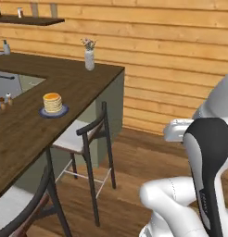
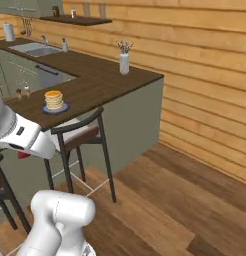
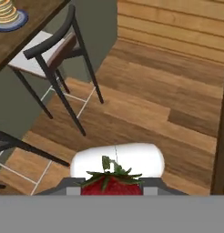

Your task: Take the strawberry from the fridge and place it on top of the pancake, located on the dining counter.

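No brand, label or legible writing is seen anywhere but the small brand lettering on the arm's dark link. In the hand view the strawberry is clamped in the gripper, its lower half cut off at the frame's bottom and the finger tips barely made out beside it. In the right base view only a red sliver is seen beneath the white hand at the left edge. The pancake is stacked on a dark blue plate on the dining surface, well apart from the strawberry. A stool is partly tucked under the surface's edge. A white vase stands near the far corner; small items beyond it are too blurred to name.
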Motion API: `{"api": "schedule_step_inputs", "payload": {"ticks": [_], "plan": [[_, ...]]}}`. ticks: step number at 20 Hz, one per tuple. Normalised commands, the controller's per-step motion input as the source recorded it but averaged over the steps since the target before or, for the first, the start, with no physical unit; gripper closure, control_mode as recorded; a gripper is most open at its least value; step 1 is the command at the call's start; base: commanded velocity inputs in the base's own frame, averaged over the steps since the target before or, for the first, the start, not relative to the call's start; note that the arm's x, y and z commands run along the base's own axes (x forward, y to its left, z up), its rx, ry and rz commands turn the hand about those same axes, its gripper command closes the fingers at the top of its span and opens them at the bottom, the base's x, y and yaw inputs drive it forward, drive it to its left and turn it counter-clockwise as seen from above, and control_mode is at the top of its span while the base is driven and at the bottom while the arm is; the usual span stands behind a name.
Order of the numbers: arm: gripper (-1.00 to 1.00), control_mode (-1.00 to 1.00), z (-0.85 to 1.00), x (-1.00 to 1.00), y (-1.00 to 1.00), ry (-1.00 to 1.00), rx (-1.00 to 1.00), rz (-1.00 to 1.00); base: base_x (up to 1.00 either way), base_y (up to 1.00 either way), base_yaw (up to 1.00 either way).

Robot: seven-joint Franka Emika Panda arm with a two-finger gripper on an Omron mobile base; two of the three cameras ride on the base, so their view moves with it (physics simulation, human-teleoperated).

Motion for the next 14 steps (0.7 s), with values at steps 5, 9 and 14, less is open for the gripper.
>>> {"api": "schedule_step_inputs", "payload": {"ticks": [5,9,14], "plan": [[1.0,1.0,0.0,0.0,0.0,0.0,0.0,0.0,1.0,-0.41,0.75],[1.0,1.0,0.0,0.0,0.0,0.0,0.0,0.0,0.95,-0.48,0.76],[1.0,1.0,0.0,0.0,0.0,0.0,0.0,0.0,0.75,-0.47,0.81]]}}
